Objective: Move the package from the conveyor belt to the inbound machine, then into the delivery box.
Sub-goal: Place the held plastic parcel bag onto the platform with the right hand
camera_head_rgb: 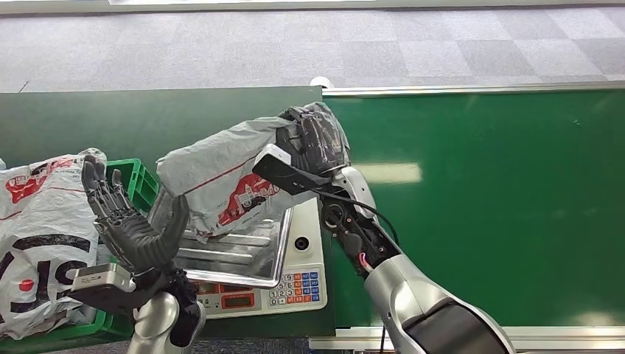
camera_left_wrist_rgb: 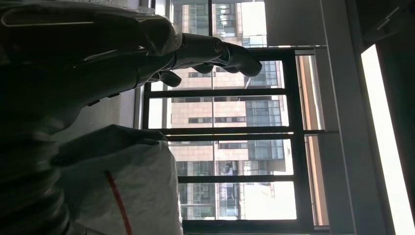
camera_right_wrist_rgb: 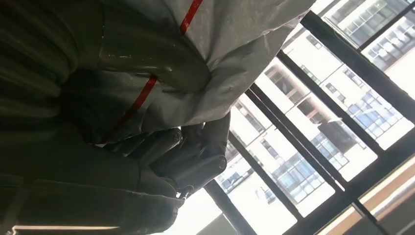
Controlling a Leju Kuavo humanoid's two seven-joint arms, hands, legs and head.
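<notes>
Grey carpet tiles point(camera_head_rgb: 221, 44) cover the floor beyond a wide green conveyor belt point(camera_head_rgb: 501, 206), which fills the right half of the head view and is edged by a silver rail point(camera_head_rgb: 472, 90). Beside the belt, on a dark green table point(camera_head_rgb: 96, 125), stands the weighing scale point(camera_head_rgb: 254, 258), with a steel pan and a front keypad of coloured keys point(camera_head_rgb: 295, 287). The right hand point(camera_head_rgb: 313, 140) grips one end of a grey package point(camera_head_rgb: 221, 177) with red print; its dark fingers are closed around the bunched plastic, as the right wrist view confirms, where the fingers point(camera_right_wrist_rgb: 195, 152) curl against the folded wrapping. The package is held tilted over the scale pan, with its lower end close to or resting on the pan; contact cannot be determined. The left hand point(camera_head_rgb: 129, 221) is raised near the front left of the scale, fingers spread and holding nothing, palm facing the package. In the left wrist view the extended fingers point(camera_left_wrist_rgb: 230, 51) appear against a large window point(camera_left_wrist_rgb: 235, 142), with the package below them. At the left edge of the head view, a green crate point(camera_head_rgb: 136, 184) holds another grey bag point(camera_head_rgb: 40, 236) with red and black print.
</notes>
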